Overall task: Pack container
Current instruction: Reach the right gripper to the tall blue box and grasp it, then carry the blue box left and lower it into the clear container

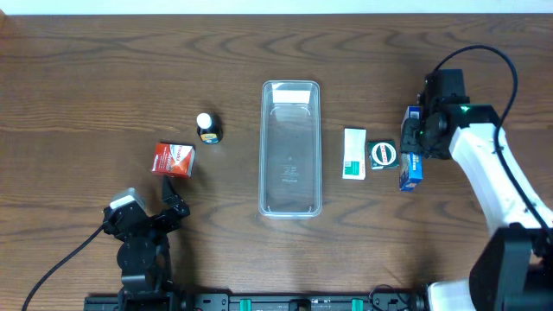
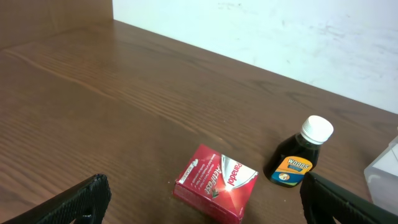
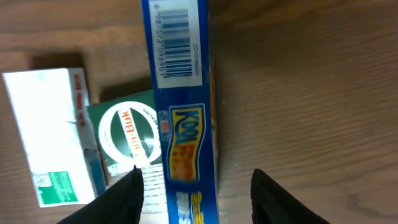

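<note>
Your container [image 1: 291, 164] is lying in the middle of the table [image 1: 86, 86]. It is see-through, long and thin. Its long side is pointing away from the robot.

On its right side, a white box [image 1: 354, 154] is lying just beside it, but they are not touching. Right next to the white box, a small green box [image 1: 383, 154] with a round white label is sitting. A long blue box [image 1: 411, 160] is lying against the far side of the green box, and they look like they are touching. You can see a barcode and yellow letters on the blue box in the right wrist view.

Your right gripper [image 3: 196, 180] is hanging over the blue box. Its two fingers [image 3: 124, 193] are spread apart, one on each side of the box. One finger is hanging over the green box and the other over bare wood. Neither finger is pressing on the blue box, so the gripper is holding nothing.

On the container's left side, a small dark bottle [image 1: 207, 128] with a white cap is standing near it. A red box [image 1: 174, 159] is lying a bit further left and closer to the robot.

Your left gripper [image 2: 205, 186] is raised above the table near its front edge and pointing at the red box. Its fingers are spread wide apart. It is not touching anything and it is holding nothing.
</note>
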